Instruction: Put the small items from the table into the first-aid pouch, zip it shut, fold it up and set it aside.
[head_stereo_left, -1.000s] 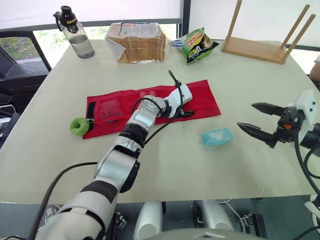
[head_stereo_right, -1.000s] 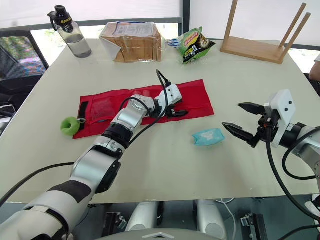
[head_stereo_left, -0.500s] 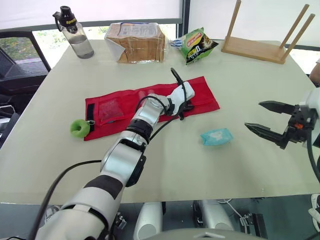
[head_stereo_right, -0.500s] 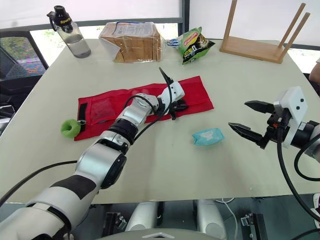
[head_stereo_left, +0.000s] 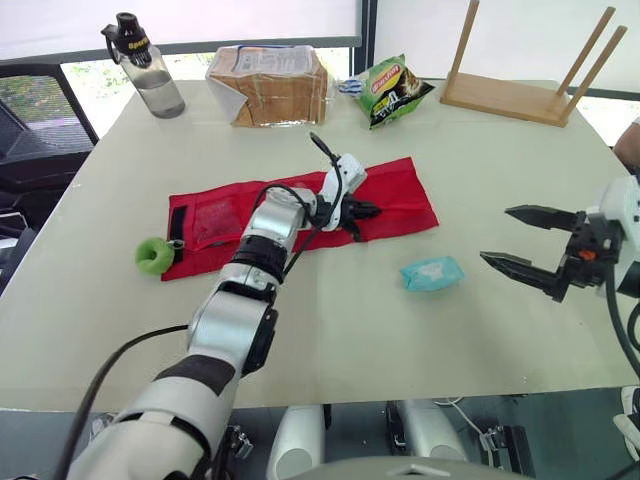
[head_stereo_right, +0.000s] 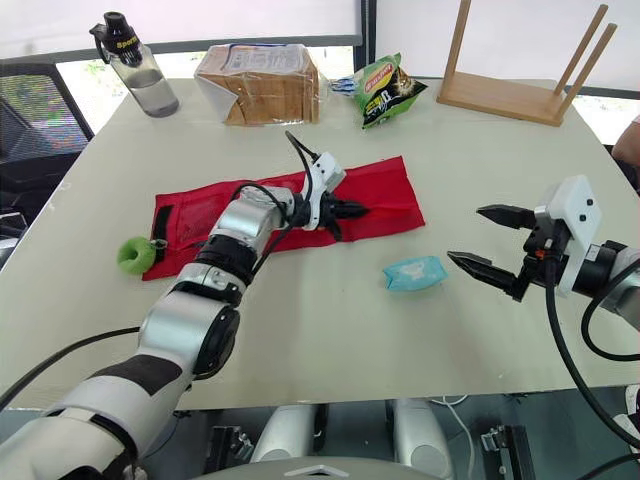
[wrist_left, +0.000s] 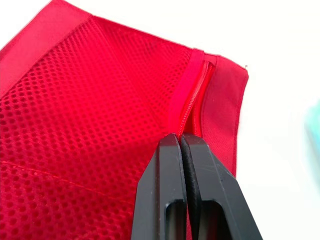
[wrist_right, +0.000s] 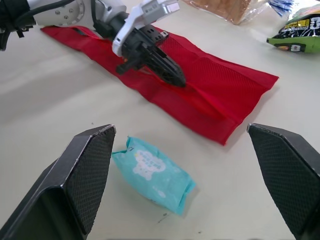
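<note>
Two risks are judged likeliest from this position. First, the red pouch (head_stereo_left: 405, 195), laid out flat and unfolded near the middle of the bench (head_stereo_left: 330, 340), is held down by nothing but its own weight. Any pull along the zip (wrist_left: 196, 102) could therefore drag or bunch the cloth instead of running the slider. Whether the slider itself is caught cannot be told, since it is hidden at the fingertips. Second, the teal wipes packet (head_stereo_left: 433, 273) is seen lying on the bare bench, near the pouch's right end and between it and the right jaws. A green round item (head_stereo_left: 154, 256) is also seen at the pouch's left end. If the zip were run shut now, both would be shut out. The packet is also judged soft and slippery, so a grasp taken off-centre could shove it along the bench rather than lift it. The left jaws are pressed fully together, with no gap between the fingers (wrist_left: 170, 190), and their tips are set on the pouch's mesh panel right at the zip line, towards its right end. The right jaws are spread wide and nothing is held in them. They are kept beside the packet and apart from it, and the packet is framed between the two fingers in the right wrist view.
</note>
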